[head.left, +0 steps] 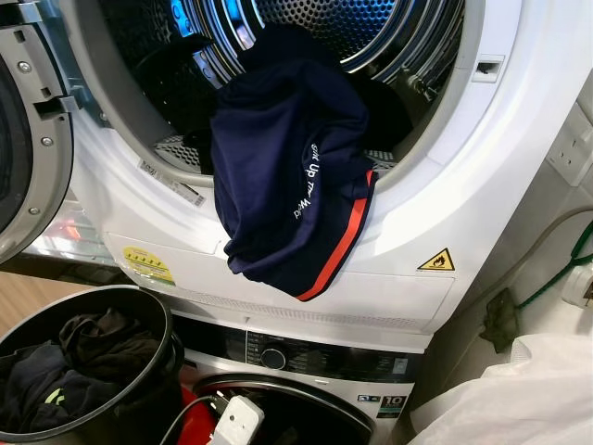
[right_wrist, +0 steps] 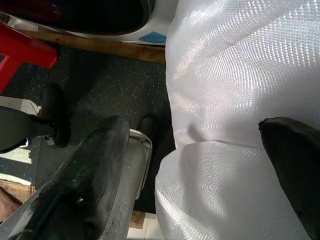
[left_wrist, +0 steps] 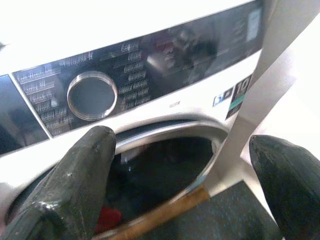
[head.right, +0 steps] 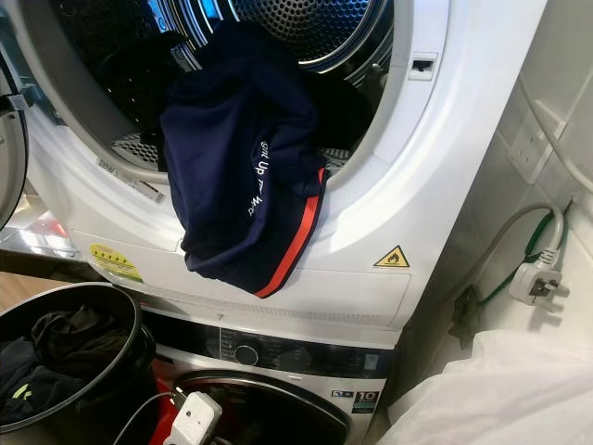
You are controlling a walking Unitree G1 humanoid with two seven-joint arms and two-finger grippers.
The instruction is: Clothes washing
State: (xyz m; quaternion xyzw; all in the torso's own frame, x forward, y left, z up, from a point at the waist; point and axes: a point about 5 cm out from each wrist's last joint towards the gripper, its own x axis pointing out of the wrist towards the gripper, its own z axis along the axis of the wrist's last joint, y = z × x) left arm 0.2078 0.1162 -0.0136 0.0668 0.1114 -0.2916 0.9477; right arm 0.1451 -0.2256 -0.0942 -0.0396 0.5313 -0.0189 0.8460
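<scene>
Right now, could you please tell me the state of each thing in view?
upper machine door: open
navy shirt: draped over the drum rim, half out
black basket: holding dark clothes
wall plug: unplugged, dangling
left claw: open, empty
right claw: open, empty

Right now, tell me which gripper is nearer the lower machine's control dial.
Left. The left gripper hangs open facing the lower machine's control dial, just above its door opening. The right gripper hangs open off to the side, over the white woven bag and the dark floor.
</scene>
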